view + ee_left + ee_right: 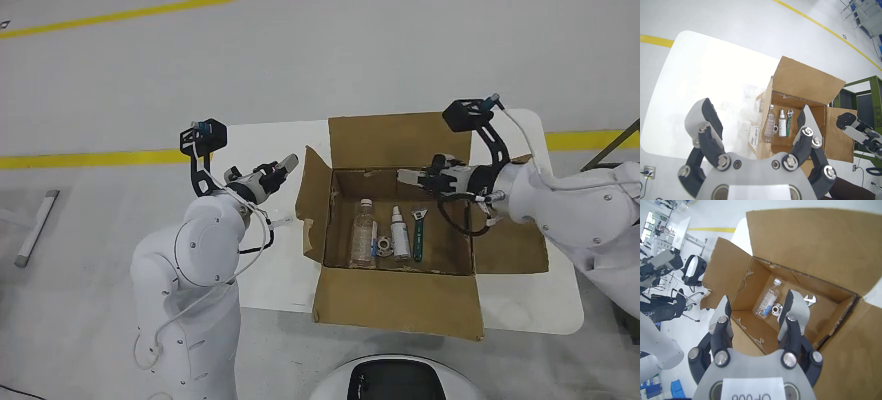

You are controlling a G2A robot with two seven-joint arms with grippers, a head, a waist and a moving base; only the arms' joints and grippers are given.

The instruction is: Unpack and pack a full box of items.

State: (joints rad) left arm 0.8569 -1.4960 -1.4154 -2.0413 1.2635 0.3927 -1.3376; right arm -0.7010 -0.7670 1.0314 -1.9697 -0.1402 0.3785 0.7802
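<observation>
Four items lie close together in the box (400, 300) on the bench (696, 66): a clear bottle (363, 232), a small fitting (384, 251), a spray bottle (400, 232) and a wrench (418, 236). The right jaws hang wide and empty over the box's far side. The left jaws hang even wider and empty beside it. A descent could snag the torn wall or shove a neighbouring item. In the right wrist view one jaw hides the spray bottle. The fitting is perhaps a flange.

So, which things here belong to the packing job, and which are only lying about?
Job: cardboard box; in it, plastic bottle, spray bottle, green wrench, small metal fitting.
Lying about: green cart, black chair, both on the floor.
</observation>
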